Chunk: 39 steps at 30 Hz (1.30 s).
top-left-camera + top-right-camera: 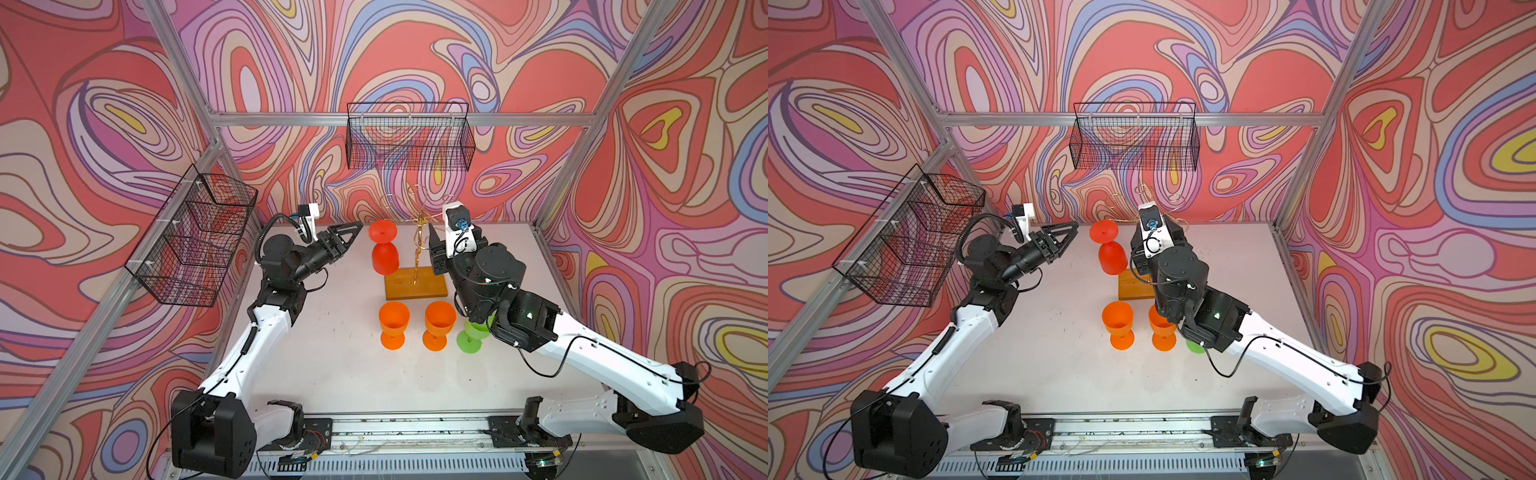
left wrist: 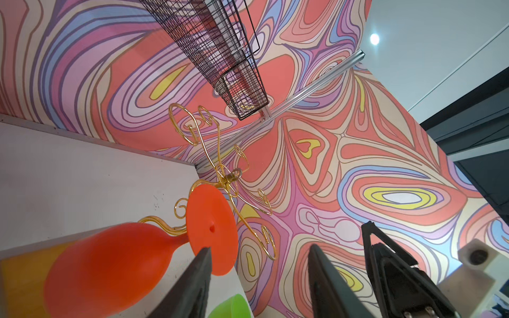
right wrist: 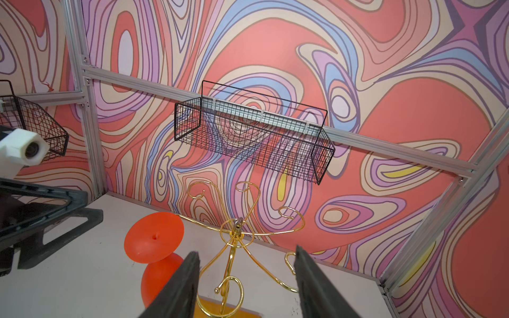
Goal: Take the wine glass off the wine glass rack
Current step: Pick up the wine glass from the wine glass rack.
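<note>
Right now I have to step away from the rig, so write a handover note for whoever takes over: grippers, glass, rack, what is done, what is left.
Grippers: the left gripper is open and empty, beside the foot of the red wine glass. The right gripper is open, in front of the wine glass rack.
Things: the red wine glass hangs upside down on a rack arm. Two orange glasses and a green glass stand on the table.
Done: approach.
Left: grasp the glass and slide it off.
</note>
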{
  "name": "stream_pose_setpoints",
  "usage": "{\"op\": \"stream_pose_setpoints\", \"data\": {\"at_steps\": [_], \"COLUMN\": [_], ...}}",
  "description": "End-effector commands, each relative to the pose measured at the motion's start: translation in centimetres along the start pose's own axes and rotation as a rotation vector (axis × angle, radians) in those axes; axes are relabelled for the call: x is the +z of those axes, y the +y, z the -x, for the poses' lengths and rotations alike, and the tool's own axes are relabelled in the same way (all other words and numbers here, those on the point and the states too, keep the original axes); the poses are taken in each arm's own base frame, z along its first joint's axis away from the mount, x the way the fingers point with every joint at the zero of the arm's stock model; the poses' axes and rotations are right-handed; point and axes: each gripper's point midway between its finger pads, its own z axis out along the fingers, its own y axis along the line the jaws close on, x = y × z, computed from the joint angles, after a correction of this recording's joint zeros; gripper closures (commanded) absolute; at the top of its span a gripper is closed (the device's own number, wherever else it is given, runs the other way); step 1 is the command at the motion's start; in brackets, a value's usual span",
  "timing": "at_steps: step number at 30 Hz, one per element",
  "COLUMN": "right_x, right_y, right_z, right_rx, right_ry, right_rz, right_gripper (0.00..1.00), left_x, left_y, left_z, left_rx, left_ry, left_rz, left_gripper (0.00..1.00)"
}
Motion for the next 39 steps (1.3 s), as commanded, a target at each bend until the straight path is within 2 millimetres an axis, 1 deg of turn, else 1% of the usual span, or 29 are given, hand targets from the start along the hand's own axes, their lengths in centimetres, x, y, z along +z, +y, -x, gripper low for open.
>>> {"op": "stream_pose_setpoints", "data": {"at_steps": [1,3,10,15,25,31,36,39], "right_x": [-0.7,-0.8,-1.0,-1.2,-1.0,-0.9,-0.7,-0.7], "right_y": [-1.3,-1.4,-1.8,-2.1,-2.0,-1.9,-1.6,-1.5], "right_z": [0.7,0.7,0.6,0.6,0.6,0.6,0.6,0.6], "right_rx": [0.041,0.045,0.051,0.058,0.057,0.055,0.051,0.052], "right_ry": [-0.024,-0.026,-0.026,-0.031,-0.032,-0.03,-0.03,-0.03], "right_rz": [-0.028,-0.031,-0.04,-0.044,-0.048,-0.049,-0.047,-0.045], "right_gripper": [0.42,0.42,0.42,0.42,0.41,0.41,0.41,0.41], "left_x": [0.1,0.4,1.0,1.6,2.6,2.7,2.7,2.7], "left_y": [-1.0,-0.1,1.9,2.6,3.2,3.0,2.3,2.4], "left_z": [0.5,0.4,0.6,0.7,0.8,0.4,0.4,0.2], "left_rx": [-0.012,-0.031,-0.09,-0.124,-0.165,-0.169,-0.162,-0.169], "left_ry": [0.004,0.01,0.01,0.011,0.043,0.071,0.087,0.1], "left_rz": [-0.027,-0.003,0.009,-0.02,-0.064,-0.074,-0.087,-0.081], "left_gripper": [0.48,0.49,0.51,0.53,0.58,0.6,0.63,0.64]}}
